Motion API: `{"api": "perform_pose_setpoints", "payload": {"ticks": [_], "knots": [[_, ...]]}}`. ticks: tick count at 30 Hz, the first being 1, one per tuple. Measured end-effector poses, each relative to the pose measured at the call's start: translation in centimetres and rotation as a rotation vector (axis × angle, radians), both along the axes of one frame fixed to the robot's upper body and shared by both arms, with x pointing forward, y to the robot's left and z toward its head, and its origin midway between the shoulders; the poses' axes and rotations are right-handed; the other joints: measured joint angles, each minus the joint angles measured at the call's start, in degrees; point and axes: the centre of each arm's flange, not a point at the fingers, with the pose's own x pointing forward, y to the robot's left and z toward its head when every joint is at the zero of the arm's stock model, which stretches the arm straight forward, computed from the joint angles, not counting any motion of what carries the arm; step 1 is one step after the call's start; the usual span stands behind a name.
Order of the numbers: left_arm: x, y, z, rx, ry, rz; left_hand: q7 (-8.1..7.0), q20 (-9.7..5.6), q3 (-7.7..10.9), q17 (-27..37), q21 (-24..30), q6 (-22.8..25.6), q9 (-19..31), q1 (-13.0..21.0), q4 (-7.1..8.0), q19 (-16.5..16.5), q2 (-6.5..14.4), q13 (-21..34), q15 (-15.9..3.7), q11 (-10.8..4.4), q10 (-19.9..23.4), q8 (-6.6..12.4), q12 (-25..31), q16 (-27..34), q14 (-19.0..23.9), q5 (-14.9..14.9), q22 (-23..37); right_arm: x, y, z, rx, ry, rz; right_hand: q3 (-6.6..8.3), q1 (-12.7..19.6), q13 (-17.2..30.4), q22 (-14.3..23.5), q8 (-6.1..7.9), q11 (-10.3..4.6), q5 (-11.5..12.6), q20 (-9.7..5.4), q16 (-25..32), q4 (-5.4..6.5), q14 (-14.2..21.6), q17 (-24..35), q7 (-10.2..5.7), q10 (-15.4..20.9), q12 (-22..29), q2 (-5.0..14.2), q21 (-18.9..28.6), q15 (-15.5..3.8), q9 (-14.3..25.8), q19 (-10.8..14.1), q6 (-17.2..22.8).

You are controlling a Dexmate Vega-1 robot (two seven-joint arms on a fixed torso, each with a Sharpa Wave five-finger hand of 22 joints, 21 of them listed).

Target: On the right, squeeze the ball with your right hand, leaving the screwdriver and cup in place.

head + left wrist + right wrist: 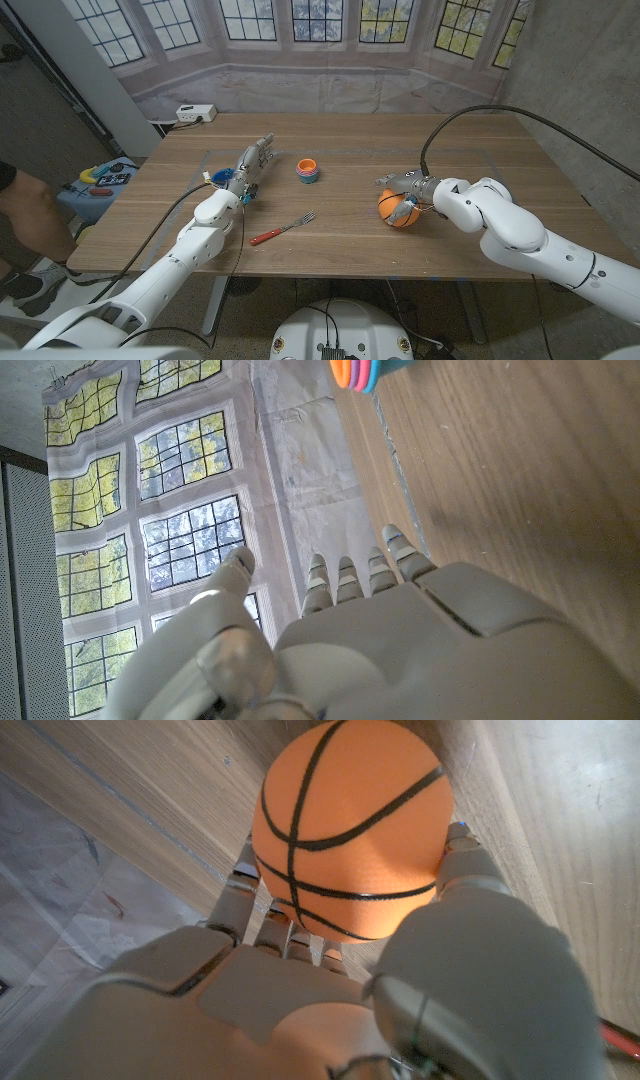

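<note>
Reference landmark: the ball (398,210), an orange basketball-pattern ball on the right part of the worktop (470,250).

1. Screwdriver (282,230): nearest the front edge, well left of the ball. It has a red handle and lies flat. In the head view its tip looks forked, so its type is hard to confirm.
2. Ball: held by the right hand (408,192). In the right wrist view the fingers (240,895) curl around one side of the ball (345,825) and the thumb presses the opposite side. Contact is made. No dent shows in the ball's surface, so the squeeze appears just begun or light; a firm squeeze is judged still to come. Whether the ball rests on the worktop or is slightly lifted cannot be told.
3. Left hand (250,167): well left of the ball, holding nothing, fingers (345,580) extended side by side with the thumb apart.
4. Cup (308,170): left of the ball and farther back, a stack of coloured rims. It stands untouched. The left wrist view cuts it off at the frame edge.
</note>
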Motion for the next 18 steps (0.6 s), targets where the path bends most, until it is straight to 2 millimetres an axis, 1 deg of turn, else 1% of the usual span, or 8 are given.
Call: {"api": "perform_pose_setpoints", "payload": {"ticks": [5, 7, 11, 13, 15, 16, 18], "knots": [[-0.05, -0.02, -0.06, 0.001, 0.002, 0.0, 0.0, 0.32, 0.0, 0.0, 0.0, 0.0, 0.0, 0.0, 0.0, 0.3, 0.0, 0.0, 0.0, 0.0, 0.0, 0.0, 0.0, 0.0, 0.0, 0.0, 0.0, -0.02, -0.01, -0.01, 0.0, -0.002, 0.005, 0.0, 0.2, 0.3, 0.0, 0.0, -0.09, 0.0, -0.01, 0.0, 0.0, 0.3, 0.2, 0.18, 0.2, 0.4, 0.15, 0.0, -0.27, 0.0, 0.0, 0.2], [-0.07, 0.0, -0.07, 0.001, 0.002, 0.001, 0.0, 0.32, 0.0, 0.0, 0.0, 0.0, 0.0, 0.0, 0.0, 0.3, 0.0, 0.0, 0.0, 0.0, 0.0, 0.0, 0.0, 0.0, 0.0, 0.0, 0.0, -0.01, 0.01, 0.03, 0.0, -0.002, 0.006, -0.01, 0.2, 0.5, 0.0, 0.0, 0.0, 0.0, -0.01, 0.0, 0.0, 0.4, 0.2, -0.13, 0.6, 0.6, 0.22, 0.0, -0.35, 0.0, 0.0, 0.5], [-0.08, 0.04, -0.1, 0.0, 0.003, 0.002, 0.0, 0.32, 0.1, 0.0, -0.2, 0.0, 0.0, 0.0, -0.1, 0.3, 0.0, 0.0, 0.0, 0.0, 0.0, 0.0, 0.0, 0.0, 0.0, 0.0, 0.0, 0.02, 0.02, 0.13, 0.002, 0.0, 0.008, 0.17, 0.2, 1.0, 0.0, 0.42, 0.01, 0.0, -0.13, 0.0, 0.17, 0.5, 0.4, 0.56, 1.2, 1.4, 0.22, 0.0, -0.48, 0.0, 0.1, 1.7], [-0.08, 0.06, -0.1, -0.001, 0.003, 0.002, 0.0, 0.32, 0.16, 0.0, -0.2, 0.0, 0.0, 0.0, -0.16, 0.3, 0.0, 0.0, 0.0, 0.0, 0.0, 0.0, 0.0, 0.0, 0.0, 0.0, 0.0, 0.05, 0.05, 0.2, 0.004, 0.001, 0.008, 0.24, 0.2, 1.3, 0.0, 0.65, -0.24, 0.0, -0.33, 0.0, 0.24, 0.8, 0.7, 0.94, 1.5, 2.0, 0.21, 0.0, -0.78, 0.0, 0.7, 2.2], [-0.08, 0.06, -0.11, -0.001, 0.003, 0.002, 0.0, 0.32, 0.16, 0.0, -0.2, 0.0, 0.0, 0.0, -0.16, 0.3, 0.0, 0.0, 0.0, 0.0, 0.0, 0.0, 0.0, 0.0, 0.0, 0.0, 0.0, 0.05, 0.06, 0.18, 0.006, 0.003, 0.009, 0.24, 0.2, 1.7, 0.0, 0.65, -0.4, -0.4, -0.42, 0.0, 0.24, 0.8, 0.8, 0.92, 2.5, 2.6, 0.2, 0.0, -0.79, 0.0, 0.8, 3.2], [-0.08, 0.06, -0.11, -0.001, 0.003, 0.002, 0.0, 0.31, 0.16, 0.0, -0.2, 0.0, 0.0, 0.0, -0.16, 0.3, 0.0, 0.0, 0.0, 0.0, 0.0, 0.0, 0.0, 0.0, 0.0, 0.0, 0.0, 0.05, 0.06, 0.17, 0.006, 0.004, 0.009, 0.24, 0.3, 1.9, 0.0, 0.95, -0.51, -0.4, -0.41, 0.1, 0.24, 1.7, 0.9, 0.95, 2.8, 2.9, 0.09, 0.0, -1.31, 0.0, 0.8, 3.5], [-0.08, 0.08, -0.12, -0.002, 0.004, 0.002, 0.0, 0.32, 0.16, -0.1, -0.2, 0.0, 0.0, 0.0, -0.16, 0.3, 0.0, 0.0, 0.0, 0.0, 0.0, 0.0, 0.0, 0.0, 0.0, 0.0, 0.0, 0.1, 0.12, 0.34, 0.01, 0.002, 0.011, 0.24, 0.4, 2.4, 0.0, 1.38, -0.57, -0.4, -0.42, 0.4, 0.24, 2.1, 1.1, 1.01, 3.4, 3.7, 0.06, 0.3, -1.13, 0.0, 0.8, 4.7]]}}
